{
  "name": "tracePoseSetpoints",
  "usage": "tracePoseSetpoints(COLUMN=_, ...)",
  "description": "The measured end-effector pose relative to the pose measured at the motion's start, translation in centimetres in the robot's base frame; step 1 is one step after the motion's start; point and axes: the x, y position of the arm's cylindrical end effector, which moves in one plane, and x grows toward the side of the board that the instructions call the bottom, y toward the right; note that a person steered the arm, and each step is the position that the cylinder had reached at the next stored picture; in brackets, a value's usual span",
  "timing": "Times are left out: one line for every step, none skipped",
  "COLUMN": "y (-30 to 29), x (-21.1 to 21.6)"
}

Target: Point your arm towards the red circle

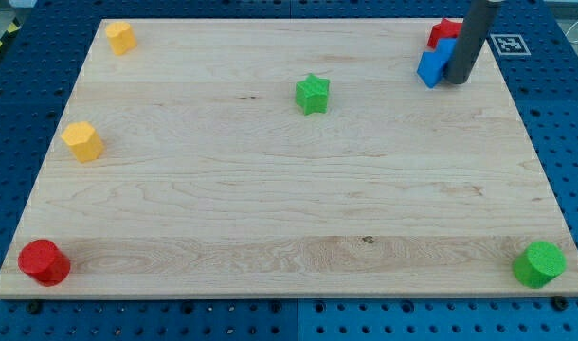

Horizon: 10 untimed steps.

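Red circle [44, 262] sat at board's [223, 208] bottom-left corner, near the edge. Green star [312, 95] lay mid-top, open wood between. My tip [457, 80], bare rod holding nothing, touched the blue block [432, 67] top right; risk judged: dragging it, or overshooting and nudging the circle off.

My tip [459, 80] stands at the view's top right, pressed against a blue block [431, 68] with a red block [445, 32] just behind it (their shapes are partly hidden by the rod). The red circle [44, 262] sits far off at the wooden board's [270, 208] bottom-left corner, and a green circle [539, 263] at its bottom right. A green star [313, 94] lies near the top middle, and two yellow blocks [120, 37] [81, 140] sit along the view's left.
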Motion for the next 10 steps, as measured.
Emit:
tracePoseSetpoints(y=0.0, x=0.0)
tracePoseSetpoints(y=-0.1, x=1.0)
tracePoseSetpoints(y=-2.5, x=6.6)
tracePoseSetpoints(y=-7.2, x=13.0)
tracePoseSetpoints(y=-13.7, x=19.2)
tracePoseSetpoints(y=-20.6, x=24.6)
tracePoseSetpoints(y=-25.0, x=26.8)
tracePoseSetpoints(y=-26.3, x=27.1)
tracePoseSetpoints(y=-32.1, x=28.6)
tracePoseSetpoints(y=-34.3, x=29.3)
